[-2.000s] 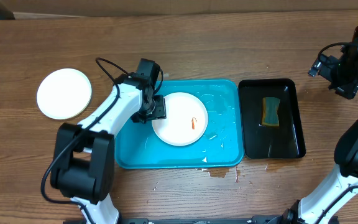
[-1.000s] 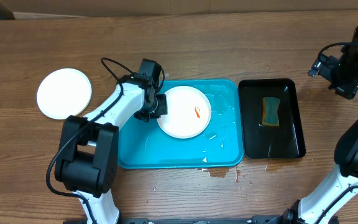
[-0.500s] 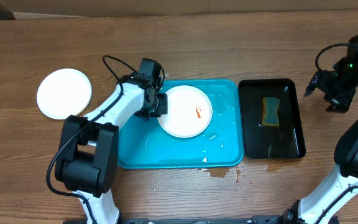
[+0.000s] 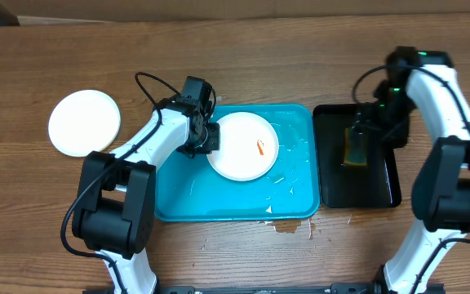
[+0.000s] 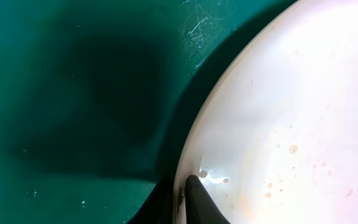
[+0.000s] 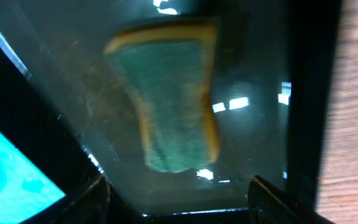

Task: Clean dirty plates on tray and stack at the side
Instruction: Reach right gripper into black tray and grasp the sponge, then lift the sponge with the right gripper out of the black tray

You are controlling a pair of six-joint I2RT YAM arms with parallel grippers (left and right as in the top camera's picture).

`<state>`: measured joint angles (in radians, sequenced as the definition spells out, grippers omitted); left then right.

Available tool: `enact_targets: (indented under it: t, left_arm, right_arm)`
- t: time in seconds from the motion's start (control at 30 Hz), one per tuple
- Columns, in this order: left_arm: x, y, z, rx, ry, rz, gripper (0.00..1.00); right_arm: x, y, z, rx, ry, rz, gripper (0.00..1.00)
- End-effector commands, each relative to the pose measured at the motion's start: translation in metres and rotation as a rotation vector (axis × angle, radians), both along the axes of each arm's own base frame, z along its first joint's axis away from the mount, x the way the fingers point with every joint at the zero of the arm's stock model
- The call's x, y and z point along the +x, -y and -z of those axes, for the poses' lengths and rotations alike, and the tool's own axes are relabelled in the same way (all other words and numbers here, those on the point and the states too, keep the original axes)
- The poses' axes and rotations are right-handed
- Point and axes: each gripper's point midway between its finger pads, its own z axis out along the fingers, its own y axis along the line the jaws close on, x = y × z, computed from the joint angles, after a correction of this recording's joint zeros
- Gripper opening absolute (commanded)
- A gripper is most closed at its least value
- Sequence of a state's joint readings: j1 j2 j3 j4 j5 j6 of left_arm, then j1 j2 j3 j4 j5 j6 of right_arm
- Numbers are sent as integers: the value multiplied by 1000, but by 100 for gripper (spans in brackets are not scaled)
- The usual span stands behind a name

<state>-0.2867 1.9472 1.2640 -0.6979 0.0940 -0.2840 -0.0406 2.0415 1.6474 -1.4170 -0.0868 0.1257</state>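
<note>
A white plate (image 4: pixel 243 149) with a small orange smear (image 4: pixel 259 147) lies in the turquoise tray (image 4: pixel 219 204). My left gripper (image 4: pixel 206 137) is shut on the plate's left rim. In the left wrist view the rim (image 5: pixel 194 149) sits pinched between the dark fingertips (image 5: pixel 197 196), over the tray floor (image 5: pixel 73 93). A second white plate (image 4: pixel 84 122) rests on the table at the far left. My right gripper (image 4: pixel 367 131) hovers open above the sponge (image 4: pixel 354 147). In the right wrist view its fingers (image 6: pixel 95 199) stand wide apart on both sides below the sponge (image 6: pixel 173 99).
The green-and-yellow sponge lies in a narrow black tray (image 4: pixel 382 192) holding shallow water, right of the turquoise tray. A small wet patch (image 4: pixel 288 227) marks the table by the turquoise tray's front edge. Water drops streak the turquoise tray floor (image 4: pixel 288 175).
My right arm has swung in from the far right edge to above the black tray and sponge. The left gripper nudged the plate slightly up and right earlier and now holds still.
</note>
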Motion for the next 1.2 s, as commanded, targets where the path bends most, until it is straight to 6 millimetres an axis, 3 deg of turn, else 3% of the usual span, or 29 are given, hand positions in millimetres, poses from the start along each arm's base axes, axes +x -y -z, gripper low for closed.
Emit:
enact_targets:
  t: [0.0,0.27,0.4,0.53,0.63,0.7,0.73,0.77,0.8,0.83,0.87,1.1,1.17]
  left_arm:
    - [-3,1,5,3,-14,21,11]
    - [-3,1,5,3,-14,21,12]
    - [-3,1,5,3,-14,21,12]
    - [-2,1,5,3,-13,21,12]
    - [-2,1,5,3,-13,21,12]
    - [-2,1,5,3,-13,21,13]
    - [-2,1,5,3,-13,21,13]
    - [-2,1,5,3,-13,21,13]
    - [-2,1,5,4,-13,21,13]
    - [-2,1,5,3,-12,21,13]
    - [-2,1,5,3,-11,21,13]
    - [-2,1,5,3,-11,21,16]
    - [-2,1,5,3,-11,21,17]
  right_arm:
    - [-1,3,-1,-85,5,-62,68]
    - [3,0,6,-114,25,-29,66]
    - [-3,-2,23,-103,16,-22,66]
    - [-13,-4,52,-91,12,-20,65]
    - [-17,-4,73,-90,29,-19,46]
    - [-21,-5,85,-89,37,-19,16]
    - [-23,-5,89,-84,38,-19,9]
    - [-26,-7,91,-73,35,-18,10]
    - [-27,-8,92,-66,32,-17,31]
    - [-27,-9,91,-64,30,-16,64]
    - [-27,-10,90,-59,28,-15,73]
    - [-20,-10,82,-55,37,-14,76]
    - [-23,-10,81,-56,24,-15,68]
